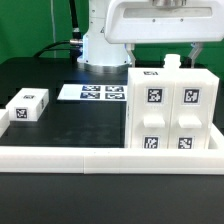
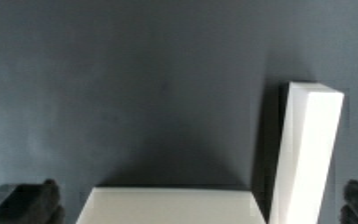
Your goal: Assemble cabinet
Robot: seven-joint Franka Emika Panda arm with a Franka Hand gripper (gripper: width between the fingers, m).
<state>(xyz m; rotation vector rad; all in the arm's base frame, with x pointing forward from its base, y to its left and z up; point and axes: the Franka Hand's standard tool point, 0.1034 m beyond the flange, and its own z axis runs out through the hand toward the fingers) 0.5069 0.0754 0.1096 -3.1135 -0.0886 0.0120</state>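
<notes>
The cabinet (image 1: 168,112), a large white box, stands at the exterior view's right, and its front carries several black-and-white tags. My gripper (image 1: 183,58) hangs just above the cabinet's top, open, with nothing between its fingers. In the wrist view the dark fingertips (image 2: 25,203) show at both lower corners, wide apart around the gripper (image 2: 194,202). Between them lies a white top face of the cabinet (image 2: 176,205). Beside it a low white rail lies on the table. A small white tagged block (image 1: 27,106) lies apart at the exterior view's left.
The marker board (image 1: 95,93) lies flat on the black table behind the middle. A long low white rail (image 1: 100,160) runs along the front edge. The robot's white base (image 1: 100,45) stands at the back.
</notes>
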